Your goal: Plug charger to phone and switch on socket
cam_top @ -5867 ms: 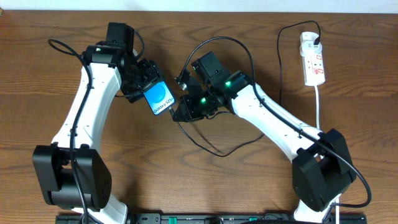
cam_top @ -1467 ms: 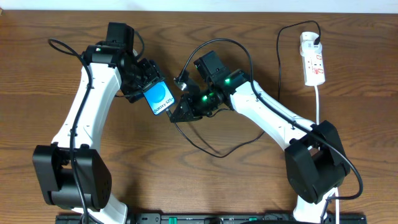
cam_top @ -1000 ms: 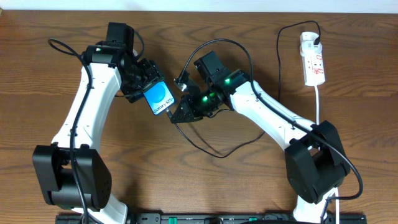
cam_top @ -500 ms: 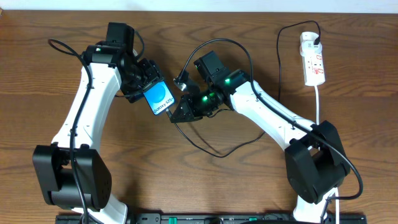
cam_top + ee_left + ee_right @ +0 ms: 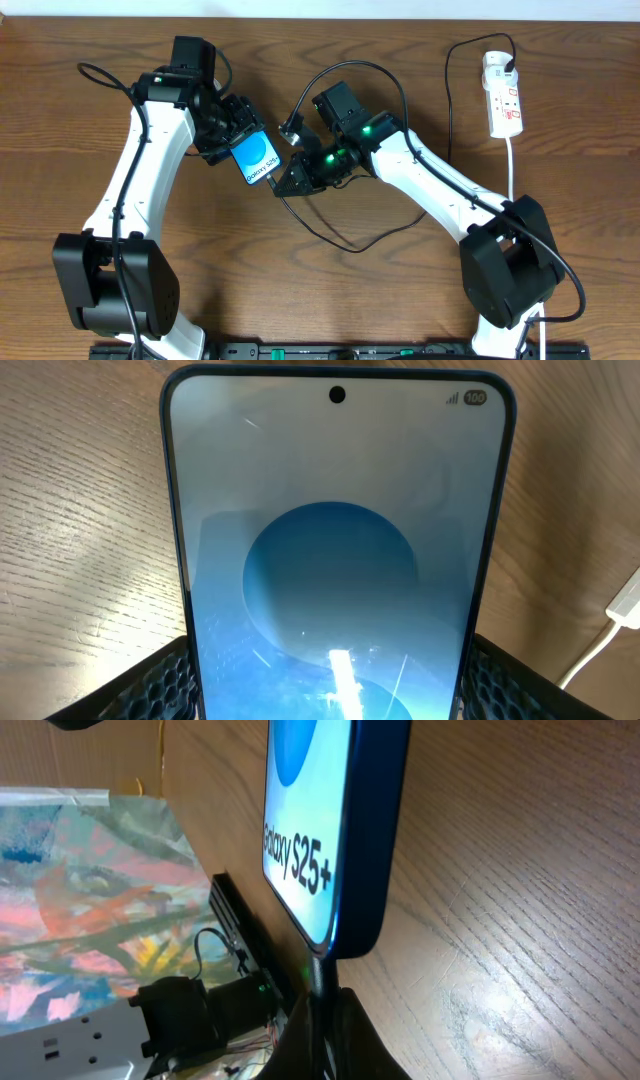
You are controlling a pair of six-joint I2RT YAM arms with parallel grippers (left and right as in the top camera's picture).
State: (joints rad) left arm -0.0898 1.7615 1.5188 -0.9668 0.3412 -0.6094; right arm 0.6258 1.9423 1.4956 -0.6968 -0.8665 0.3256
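Observation:
My left gripper is shut on the phone, a slim smartphone with a blue screen and black "Galaxy" text, held tilted above the table. It fills the left wrist view, between both fingers. My right gripper is shut on the charger's connector tip, which meets the phone's bottom edge. The thin black charger cable loops over the table to its black plug in the socket, a white power strip with red switches at the back right.
The socket's thick white cord runs down the right side toward the front. My right arm crosses the middle of the table. A black rail lies along the front edge.
Since about six seconds ago my right gripper has shifted slightly left toward the phone's bottom edge. Over the last second and a half nothing visibly moved.

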